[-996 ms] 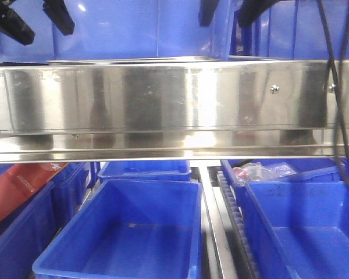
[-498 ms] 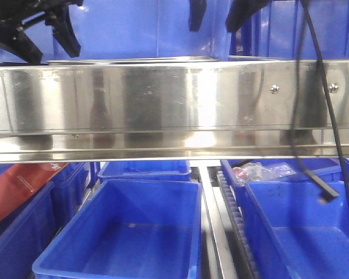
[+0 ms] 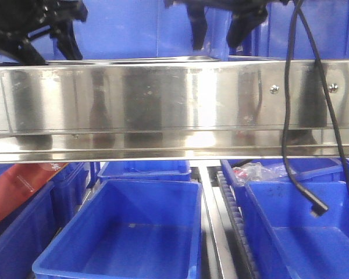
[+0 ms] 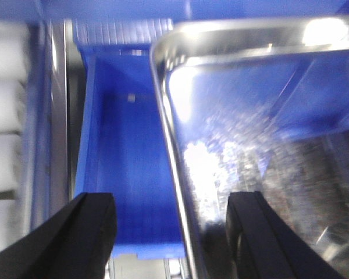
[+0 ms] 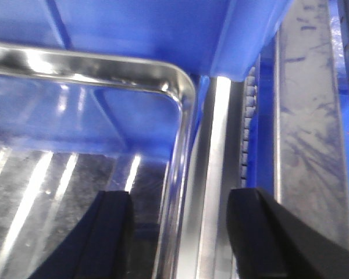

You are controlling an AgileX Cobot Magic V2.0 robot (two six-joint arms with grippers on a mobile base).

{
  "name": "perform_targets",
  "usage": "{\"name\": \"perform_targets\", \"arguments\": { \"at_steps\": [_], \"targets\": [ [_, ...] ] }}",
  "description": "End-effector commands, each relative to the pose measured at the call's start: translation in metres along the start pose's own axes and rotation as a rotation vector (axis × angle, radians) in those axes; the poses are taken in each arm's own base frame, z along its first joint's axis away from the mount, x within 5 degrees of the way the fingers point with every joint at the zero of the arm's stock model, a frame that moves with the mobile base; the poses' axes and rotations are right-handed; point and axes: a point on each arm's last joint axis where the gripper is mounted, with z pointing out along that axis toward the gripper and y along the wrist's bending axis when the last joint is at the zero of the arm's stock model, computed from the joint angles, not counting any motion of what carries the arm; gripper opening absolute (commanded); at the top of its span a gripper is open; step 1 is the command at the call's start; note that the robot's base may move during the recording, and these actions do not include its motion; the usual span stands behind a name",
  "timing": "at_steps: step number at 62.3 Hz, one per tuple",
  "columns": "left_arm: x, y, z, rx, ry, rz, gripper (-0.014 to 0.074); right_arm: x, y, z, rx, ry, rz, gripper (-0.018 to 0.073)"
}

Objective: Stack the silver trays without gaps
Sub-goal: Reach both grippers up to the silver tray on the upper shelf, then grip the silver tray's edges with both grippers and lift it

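Left gripper [image 4: 173, 235], jaws apart, straddled one rim of silver trays [image 4: 238, 116]; right gripper [image 5: 180, 232], jaws apart, straddled opposite rim; neither gripped anything.

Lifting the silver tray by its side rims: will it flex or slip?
Probably stiff: the silver tray has a raised rim. Likely slippery, since its polished surface gleams. It looks thin, so probably light; the open left gripper and right gripper straddle its edges.
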Motion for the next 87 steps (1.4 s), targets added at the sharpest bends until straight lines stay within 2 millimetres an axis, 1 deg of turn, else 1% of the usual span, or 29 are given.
{"name": "perform_targets", "arguments": {
  "at_steps": [1, 12, 16, 25, 33, 43, 48, 51, 59, 61, 64, 68, 72, 76, 80, 87],
  "targets": [
    [-0.001, 0.002, 0.005, -0.004, -0.001, -0.011, 0.033, -0.002, -0.001, 0.004, 0.012, -0.006, -0.012, 0.0266],
    [-0.002, 0.002, 0.006, -0.002, -0.016, -0.011, 0.033, 0.002, -0.001, 0.015, 0.024, 0.025, -0.017, 0.0264],
    [-0.002, 0.002, 0.007, -0.002, -0.015, -0.011, 0.0326, 0.003, 0.0, 0.018, 0.027, 0.032, -0.008, 0.0248],
    [0.001, 0.002, 0.012, -0.006, 0.009, -0.012, 0.0278, 0.006, 0.001, 0.024, 0.029, 0.054, 0.0, 0.0198],
    [0.001, 0.002, 0.013, -0.004, 0.009, -0.015, 0.0265, 0.008, 0.002, 0.026, 0.017, 0.068, 0.014, 0.0196],
    [0.001, 0.002, 0.013, 0.0, 0.01, -0.029, 0.0259, 0.014, 0.001, 0.033, 0.039, 0.123, 0.029, 0.0193],
    [0.003, 0.002, 0.013, -0.002, 0.023, -0.066, 0.0233, 0.019, 0.001, 0.038, 0.052, 0.162, 0.044, 0.0192],
    [0.003, 0.002, 0.013, -0.004, 0.031, -0.072, 0.0197, 0.021, 0.001, 0.04, 0.056, 0.18, 0.05, 0.0185],
    [0.004, 0.002, 0.013, -0.004, 0.036, -0.072, 0.0052, 0.022, 0.002, 0.041, 0.045, 0.19, 0.063, 0.0106],
    [0.004, 0.002, 0.013, -0.004, 0.036, -0.072, 0.0006, 0.022, 0.003, 0.041, 0.042, 0.192, 0.066, 0.0072],
    [0.003, 0.002, 0.013, -0.004, 0.034, -0.072, -0.0034, 0.023, 0.003, 0.041, 0.042, 0.194, 0.067, 0.0029],
    [0.003, 0.002, 0.013, -0.003, 0.03, -0.072, -0.0015, 0.023, 0.002, 0.041, 0.043, 0.196, 0.067, -0.004],
    [0.003, 0.002, 0.013, -0.003, 0.028, -0.072, -0.0016, 0.023, 0.002, 0.041, 0.046, 0.202, 0.067, -0.0095],
    [0.003, 0.002, 0.013, -0.003, 0.028, -0.072, -0.0016, 0.023, 0.002, 0.04, 0.048, 0.206, 0.067, -0.0075],
    [0.002, 0.002, 0.011, -0.002, 0.02, -0.072, -0.0016, 0.023, 0.002, 0.038, 0.047, 0.204, 0.066, -0.0079],
    [-0.004, 0.001, 0.001, 0.007, -0.037, -0.071, -0.0016, 0.021, 0.002, 0.032, 0.044, 0.19, 0.067, -0.0079]
  ]
}}
